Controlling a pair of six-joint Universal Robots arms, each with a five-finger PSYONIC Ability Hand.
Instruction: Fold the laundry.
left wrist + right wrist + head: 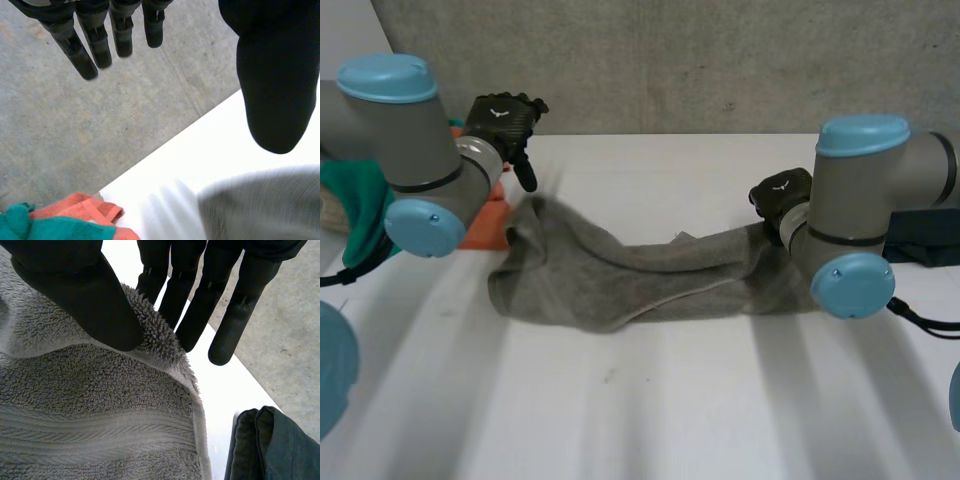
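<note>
1. Two arms flank the work in the head view. The grey towel (pixel 620 280) lies unfolded across the white table (pixel 650 400) as a long, bunched strip. The left hand (pixel 503 118) is raised near the towel's left end, apart from it. The right hand (pixel 780 197) sits at the towel's right end, half hidden by its own arm. An orange cloth (pixel 485 225) and a teal cloth (pixel 350 200) lie beside the left arm, and a dark cloth (pixel 920 245) lies beside the right.

2. Left wrist view: the fingers (pixel 95 45) are straight and stand well away from the thumb (pixel 275 90), holding nothing. The head view leaves this unclear. The towel's end lies below the thumb, untouched, with the orange and teal cloths near it at the table's corner.

3. Right wrist view: the right thumb (pixel 75 295) pinches the towel's hemmed edge against the right fingers (pixel 195 305), a grip that the arm masks in the head view. The folded dark cloth lies just beside this corner.

4. Risks, as judged: the pinch sits at the very hem, so a pull may slip the pile free. With only one end held, lifting would drag the bunch rather than spread it. A low reach by the left hand might also catch the orange cloth.
</note>
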